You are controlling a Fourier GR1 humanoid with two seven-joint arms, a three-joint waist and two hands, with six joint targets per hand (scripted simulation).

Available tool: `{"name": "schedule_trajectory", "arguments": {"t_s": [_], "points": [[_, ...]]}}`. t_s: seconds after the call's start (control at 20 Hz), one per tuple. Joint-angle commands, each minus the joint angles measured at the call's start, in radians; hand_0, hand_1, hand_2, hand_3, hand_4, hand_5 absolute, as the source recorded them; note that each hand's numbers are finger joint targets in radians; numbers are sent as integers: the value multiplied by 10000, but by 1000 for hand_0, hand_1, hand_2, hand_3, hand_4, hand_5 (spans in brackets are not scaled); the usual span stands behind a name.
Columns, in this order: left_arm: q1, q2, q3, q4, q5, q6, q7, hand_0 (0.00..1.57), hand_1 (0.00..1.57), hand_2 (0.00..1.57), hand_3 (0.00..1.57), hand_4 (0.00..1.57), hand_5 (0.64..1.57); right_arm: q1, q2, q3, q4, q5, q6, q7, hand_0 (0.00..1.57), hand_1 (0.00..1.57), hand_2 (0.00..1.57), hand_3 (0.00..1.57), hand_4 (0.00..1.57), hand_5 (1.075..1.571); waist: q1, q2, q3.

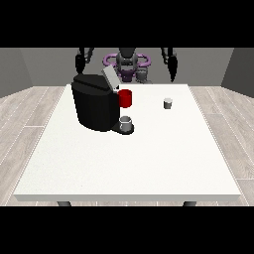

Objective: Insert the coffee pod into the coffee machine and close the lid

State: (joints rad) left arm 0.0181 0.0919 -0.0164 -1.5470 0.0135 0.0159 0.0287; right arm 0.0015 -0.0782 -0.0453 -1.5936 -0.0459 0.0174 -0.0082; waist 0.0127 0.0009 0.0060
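Two hands point(79, 61) point(171, 63) hanging raised behind table point(124, 168), finger state impossible to tell. Coffee pod point(168, 103) sitting well apart from open-lidded coffee machine point(95, 104). Approaching from directly above likely keeping it upright.

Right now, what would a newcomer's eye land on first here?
The black coffee machine at the table's back left, lid tilted up, a red part on its right side. Then the small grey pod standing alone further right.
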Motion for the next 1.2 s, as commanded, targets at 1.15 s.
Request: {"name": "schedule_trajectory", "arguments": {"t_s": [1.15], "points": [[-2670,4219,837,2325,-2497,-3008,-1227,0,0,0,0,0,1571,-1498,501,492,599,1773,-1509,320,0,0,0,0,0,1571,-1273,1314,-59]]}}
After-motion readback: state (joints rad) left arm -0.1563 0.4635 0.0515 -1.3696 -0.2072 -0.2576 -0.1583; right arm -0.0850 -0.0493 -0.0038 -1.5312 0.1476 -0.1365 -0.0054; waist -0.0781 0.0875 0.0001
